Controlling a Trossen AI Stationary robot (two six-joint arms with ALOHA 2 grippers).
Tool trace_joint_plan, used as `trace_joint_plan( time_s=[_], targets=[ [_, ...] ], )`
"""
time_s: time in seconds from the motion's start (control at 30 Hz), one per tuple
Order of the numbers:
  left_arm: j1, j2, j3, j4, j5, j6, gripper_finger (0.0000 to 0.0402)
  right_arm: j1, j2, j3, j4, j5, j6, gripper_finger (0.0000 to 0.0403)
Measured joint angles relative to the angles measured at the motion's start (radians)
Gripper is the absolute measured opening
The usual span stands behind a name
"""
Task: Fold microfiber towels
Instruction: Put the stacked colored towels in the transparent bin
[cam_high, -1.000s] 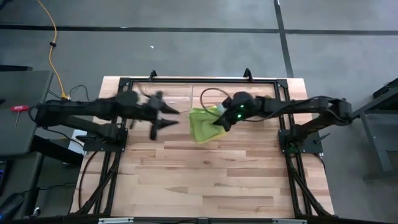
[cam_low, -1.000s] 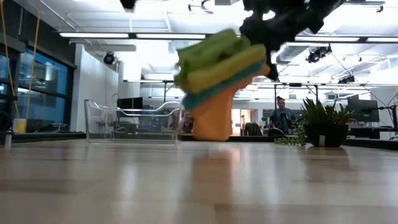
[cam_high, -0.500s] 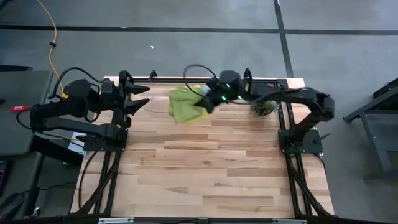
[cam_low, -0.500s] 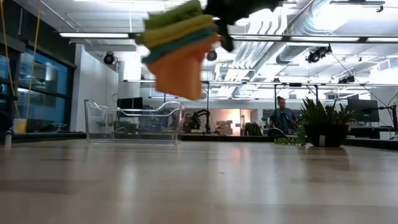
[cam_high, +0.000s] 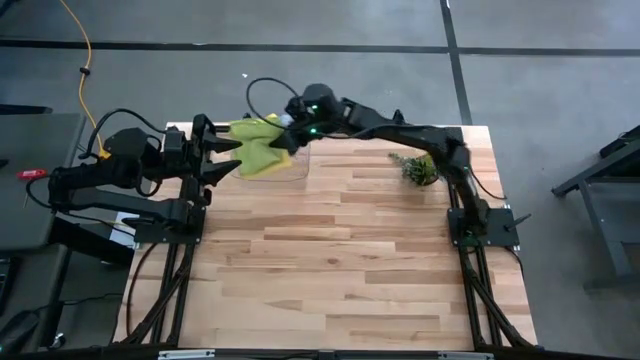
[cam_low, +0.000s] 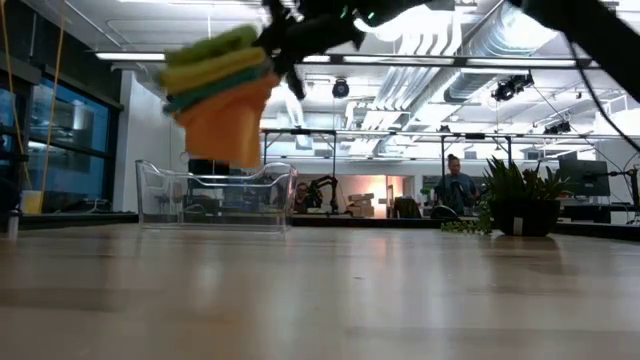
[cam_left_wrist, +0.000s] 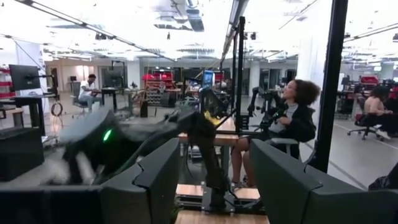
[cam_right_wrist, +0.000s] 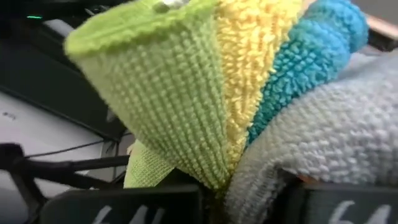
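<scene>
Right gripper (cam_high: 292, 136): pinched on a stack of microfiber towels (cam_high: 258, 147), held in the air at the far left part of the desk (cam_high: 340, 260). Right arm stretched long across the far edge from its base on the right.

Stack, low view: the bundle (cam_low: 220, 92) hangs clear of the desk surface, above the clear plastic tray (cam_low: 215, 197). Layers read from top: lime green, yellow, teal, then orange drooping lowest in a loose flap. The flap's bottom edge ends just above the tray's rim line.

Right wrist view: lime green towel (cam_right_wrist: 155, 93), yellow towel (cam_right_wrist: 252, 68), teal towel (cam_right_wrist: 305, 68) and grey towel (cam_right_wrist: 329, 149) fan out from the clamp point, all squeezed together at the gripper end. Orange barely shows there.

High view: lime green cloth covers the rest; the stack overlaps the tray (cam_high: 290, 172), which sits at the desk's far edge.

Left gripper (cam_high: 222, 158): fingers spread, holding nothing, parked at the far left of the desk just beside the hanging stack.

Potted plant stands on the desk near the right far corner, well apart from the towels. Left wrist view: people seated in the room beyond.
</scene>
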Motion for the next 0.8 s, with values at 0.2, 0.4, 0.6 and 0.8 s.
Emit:
trace_joint_plan(
  time_s=[0.2,0.4,0.6,0.8],
  targets=[
    [0.0,-0.019,0.0,0.001,0.0,0.0,0.0182,-0.016,0.164,0.077,-0.01,0.113,0.118,0.0021],
    [0.0,-0.034,0.0,0.001,0.0,0.0,0.0182,-0.015,0.229,0.075,0.027,0.135,0.216,0.0021],
    [0.0,-0.035,0.0,0.001,-0.001,0.0,0.0182,-0.006,0.251,0.073,-0.118,0.242,0.242,0.0021],
    [0.0,-0.034,0.0,0.0,-0.006,0.0,0.0182,-0.003,0.25,0.073,-0.201,0.328,0.234,0.0021]
  ],
)
